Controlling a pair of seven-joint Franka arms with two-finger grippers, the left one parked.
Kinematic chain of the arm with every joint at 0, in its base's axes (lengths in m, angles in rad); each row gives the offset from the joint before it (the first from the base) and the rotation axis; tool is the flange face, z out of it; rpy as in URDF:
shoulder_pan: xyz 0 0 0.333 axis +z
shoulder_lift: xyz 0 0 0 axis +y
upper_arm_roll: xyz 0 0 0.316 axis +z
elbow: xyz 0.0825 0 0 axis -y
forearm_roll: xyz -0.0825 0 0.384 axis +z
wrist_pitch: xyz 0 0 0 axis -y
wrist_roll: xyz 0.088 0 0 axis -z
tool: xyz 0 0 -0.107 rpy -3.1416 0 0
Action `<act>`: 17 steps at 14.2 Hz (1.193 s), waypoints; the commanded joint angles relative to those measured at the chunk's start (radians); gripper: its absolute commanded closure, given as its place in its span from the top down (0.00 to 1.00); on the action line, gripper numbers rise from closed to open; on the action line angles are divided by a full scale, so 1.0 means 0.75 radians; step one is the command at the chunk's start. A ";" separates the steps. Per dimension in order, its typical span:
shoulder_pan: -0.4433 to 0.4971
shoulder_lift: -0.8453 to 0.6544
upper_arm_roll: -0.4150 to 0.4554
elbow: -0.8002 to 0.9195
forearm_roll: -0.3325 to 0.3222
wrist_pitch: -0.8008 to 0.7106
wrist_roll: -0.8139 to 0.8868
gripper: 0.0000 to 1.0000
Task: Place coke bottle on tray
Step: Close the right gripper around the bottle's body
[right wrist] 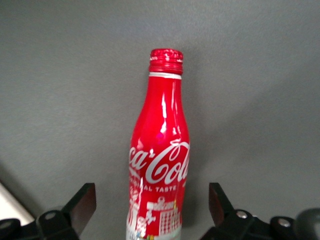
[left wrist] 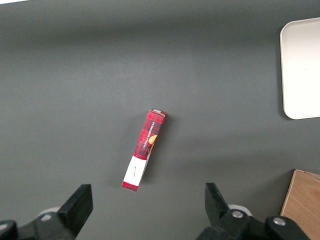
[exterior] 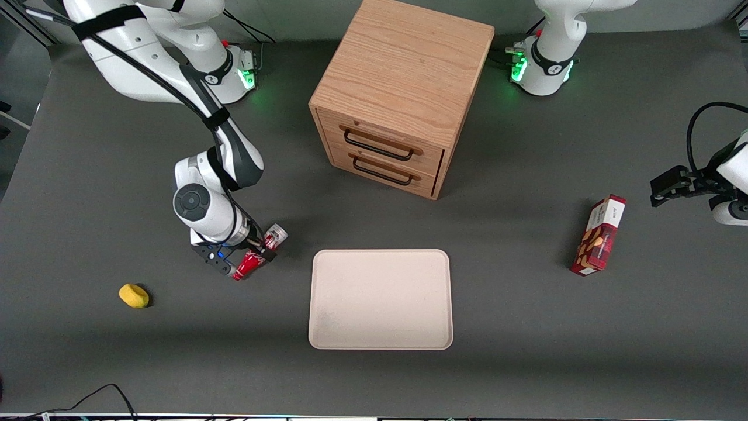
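The coke bottle (exterior: 248, 264) lies on its side on the dark table mat, beside the tray toward the working arm's end, its red cap pointing toward the front camera. The right wrist view shows its red body with white script (right wrist: 160, 150) and its cap. My gripper (exterior: 260, 248) is down over the bottle's lower body. In the right wrist view the gripper (right wrist: 150, 200) is open, with a gap between the bottle and each finger. The cream-beige tray (exterior: 380, 299) lies flat on the table with nothing on it; its corner shows in the left wrist view (left wrist: 302, 70).
A wooden two-drawer cabinet (exterior: 403, 88) stands farther from the front camera than the tray. A red snack box (exterior: 599, 235) lies toward the parked arm's end and shows in the left wrist view (left wrist: 145, 150). A small yellow object (exterior: 134, 295) lies toward the working arm's end.
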State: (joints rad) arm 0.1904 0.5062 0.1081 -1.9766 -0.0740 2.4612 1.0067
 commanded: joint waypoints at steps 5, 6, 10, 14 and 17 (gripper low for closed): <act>0.000 0.051 -0.005 0.003 -0.073 0.050 0.069 1.00; 0.000 0.053 -0.007 0.003 -0.075 0.052 0.071 1.00; 0.000 0.055 -0.007 0.005 -0.075 0.052 0.071 0.94; -0.002 0.055 -0.009 0.005 -0.075 0.050 0.071 0.00; -0.002 0.055 -0.009 0.005 -0.075 0.050 0.071 0.00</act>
State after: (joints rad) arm 0.1903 0.5432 0.1009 -1.9753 -0.1005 2.4901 1.0256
